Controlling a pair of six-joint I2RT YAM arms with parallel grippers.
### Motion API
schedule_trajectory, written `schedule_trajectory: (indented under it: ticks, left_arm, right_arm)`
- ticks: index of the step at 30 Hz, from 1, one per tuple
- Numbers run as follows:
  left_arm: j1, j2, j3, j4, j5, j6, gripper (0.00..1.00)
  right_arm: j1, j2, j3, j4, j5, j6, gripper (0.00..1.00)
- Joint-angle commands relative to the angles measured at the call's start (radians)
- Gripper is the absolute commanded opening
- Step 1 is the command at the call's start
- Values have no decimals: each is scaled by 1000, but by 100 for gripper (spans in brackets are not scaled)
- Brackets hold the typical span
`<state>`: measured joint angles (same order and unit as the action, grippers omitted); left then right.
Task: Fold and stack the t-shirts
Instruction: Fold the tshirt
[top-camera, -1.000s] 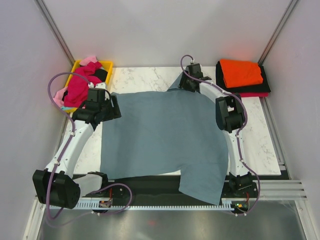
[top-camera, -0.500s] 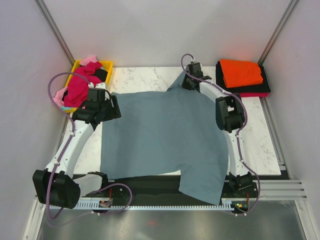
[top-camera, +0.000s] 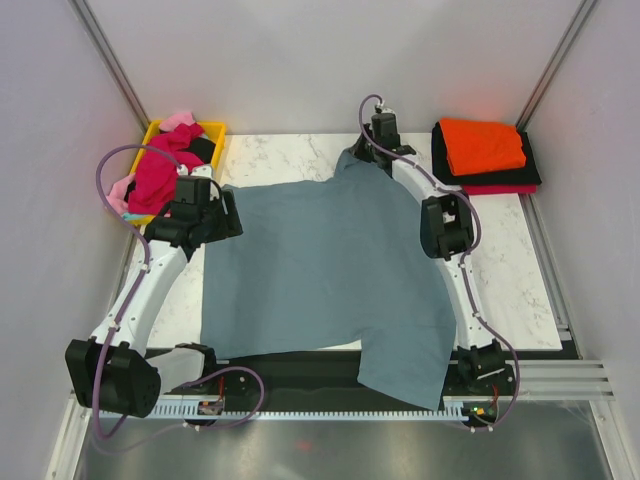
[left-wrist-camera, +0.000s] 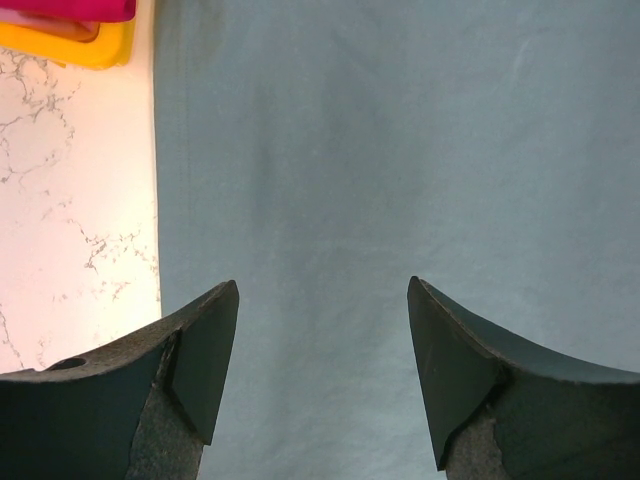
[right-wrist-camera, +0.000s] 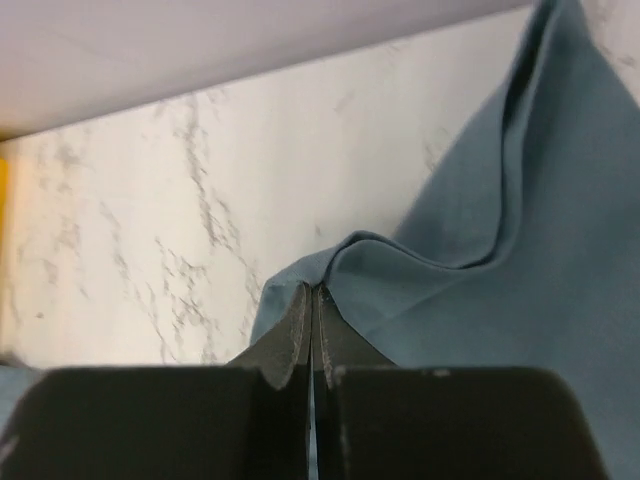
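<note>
A large slate blue-grey t-shirt (top-camera: 320, 280) lies spread flat over the marble table (top-camera: 270, 155). At the shirt's far right corner my right gripper (top-camera: 366, 156) is shut on a pinched fold of the cloth; in the right wrist view the jaws (right-wrist-camera: 312, 292) meet on the blue-grey t-shirt (right-wrist-camera: 500, 300), which ridges up around them. My left gripper (top-camera: 228, 214) hovers over the shirt's far left edge. In the left wrist view this gripper (left-wrist-camera: 322, 285) stands open, with only flat blue-grey cloth (left-wrist-camera: 350, 150) between its fingers.
A yellow tray (top-camera: 213, 130) at the back left holds crumpled magenta and pink shirts (top-camera: 160, 172). At the back right sits a folded stack (top-camera: 482, 146), orange on black on red. The blue-grey shirt's near right part (top-camera: 405, 370) hangs over the table's front edge.
My right gripper closed on the shirt's far right corner and moved slightly left and toward the back wall, pulling the cloth up. The left arm stayed still.
</note>
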<state>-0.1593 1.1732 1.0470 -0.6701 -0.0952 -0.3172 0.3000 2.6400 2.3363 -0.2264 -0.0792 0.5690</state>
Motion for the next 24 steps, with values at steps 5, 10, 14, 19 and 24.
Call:
schedule_trajectory:
  ticks: [5,10,14,19,24]
  left_arm:
    - [-3,-10,2,37,-9,29,76]
    - [-3,-4,4,35,-9,29,76]
    - [-3,-4,2,33,-12,30,76]
    - [-3,8,4,37,-14,29,76]
    - [-8,75,31,33,46,-2,77]
  right_arm:
    - [36,121,57,468,-169,120,0]
    - [47,161,64,591,-202,132,86]
    - [42,109,46,613,-195,94,92]
    - [1,-46,0,608,-182,69,98]
    - [-57,-294,-203,478,-179,0,98]
